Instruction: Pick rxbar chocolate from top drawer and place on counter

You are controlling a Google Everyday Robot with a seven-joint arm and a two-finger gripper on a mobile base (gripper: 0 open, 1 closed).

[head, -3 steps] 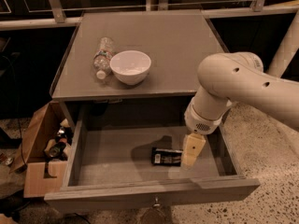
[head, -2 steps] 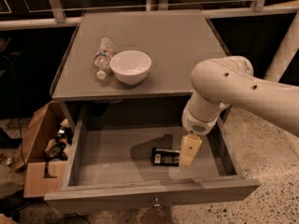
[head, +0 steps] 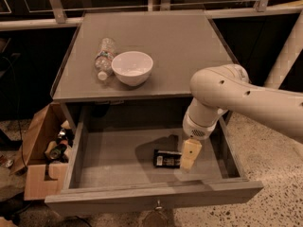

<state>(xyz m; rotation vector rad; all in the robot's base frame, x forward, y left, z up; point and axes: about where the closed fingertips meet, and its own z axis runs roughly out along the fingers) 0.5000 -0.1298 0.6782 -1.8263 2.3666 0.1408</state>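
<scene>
The top drawer stands pulled open below the counter. The rxbar chocolate, a flat black bar with a pale label patch at its left end, lies on the drawer floor right of the middle. My gripper hangs from the white arm inside the drawer. Its cream finger stands at the bar's right end and covers it. I cannot tell whether it touches the bar.
A white bowl and a clear plastic bottle lying on its side sit at the counter's front left. An open cardboard box with small items stands on the floor left of the drawer.
The arm has shifted slightly left and lower over the drawer. The gripper stays at the bar's right end. The bar has not moved.
</scene>
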